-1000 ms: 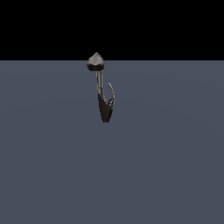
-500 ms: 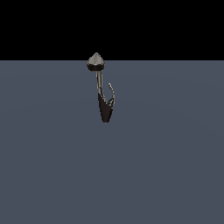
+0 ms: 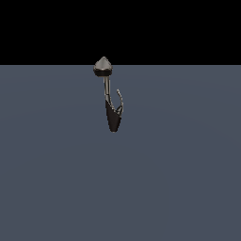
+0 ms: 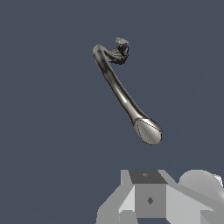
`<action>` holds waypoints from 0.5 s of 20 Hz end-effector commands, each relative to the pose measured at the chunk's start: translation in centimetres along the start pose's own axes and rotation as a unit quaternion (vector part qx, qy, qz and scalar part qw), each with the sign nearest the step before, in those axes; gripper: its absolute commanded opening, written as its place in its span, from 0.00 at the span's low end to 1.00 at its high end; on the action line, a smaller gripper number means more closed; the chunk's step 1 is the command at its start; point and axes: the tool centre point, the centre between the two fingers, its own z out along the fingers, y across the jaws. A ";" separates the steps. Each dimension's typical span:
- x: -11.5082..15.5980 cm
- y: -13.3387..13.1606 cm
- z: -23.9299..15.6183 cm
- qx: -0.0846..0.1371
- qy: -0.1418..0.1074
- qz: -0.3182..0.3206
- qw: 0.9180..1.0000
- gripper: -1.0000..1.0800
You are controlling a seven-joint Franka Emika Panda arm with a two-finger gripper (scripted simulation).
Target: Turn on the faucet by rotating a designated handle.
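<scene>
One faucet (image 3: 111, 101) stands alone on the grey floor (image 3: 188, 188), a little above the middle of the exterior view. Its grey cap (image 3: 102, 66) is at 12 o'clock, a thin stem runs down to the black tapered body, and the point sits at 6 o'clock. One handle (image 3: 120, 100), a slim curved wire, rises from the body at about 2 o'clock, just beside the stem.

In the wrist view the faucet (image 4: 122, 94) lies well ahead of the gripper (image 4: 151, 201). The small dark knot at its far end is probably the body with the handle (image 4: 119, 49), though too small to be sure.

One gripper shows, only as grey housing at the frame edge. Its fingertips are out of view, so I cannot tell how far they are open; nothing appears held.

I judge the step to be the approach: no contact yet. Next the arm should close in beside the handle, not the cap, then push it around the stem.
</scene>
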 end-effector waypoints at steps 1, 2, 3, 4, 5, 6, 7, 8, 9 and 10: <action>1.9 -0.7 0.8 0.015 -0.012 0.031 0.999 0.00; 2.7 -1.0 1.2 0.021 -0.016 0.044 0.999 0.00; 3.4 -1.2 1.6 0.026 -0.021 0.056 0.998 0.00; 4.2 -1.5 2.0 0.032 -0.026 0.069 0.997 0.00; 5.0 -1.7 2.4 0.037 -0.031 0.082 0.995 0.00; 5.8 -1.9 2.8 0.043 -0.035 0.095 0.994 0.00; 6.5 -2.1 3.2 0.048 -0.040 0.107 0.992 0.00; 7.3 -2.3 3.7 0.053 -0.045 0.120 0.990 0.00; 8.1 -2.4 4.1 0.058 -0.050 0.133 0.988 0.00; 8.9 -2.6 4.6 0.063 -0.055 0.146 0.986 0.00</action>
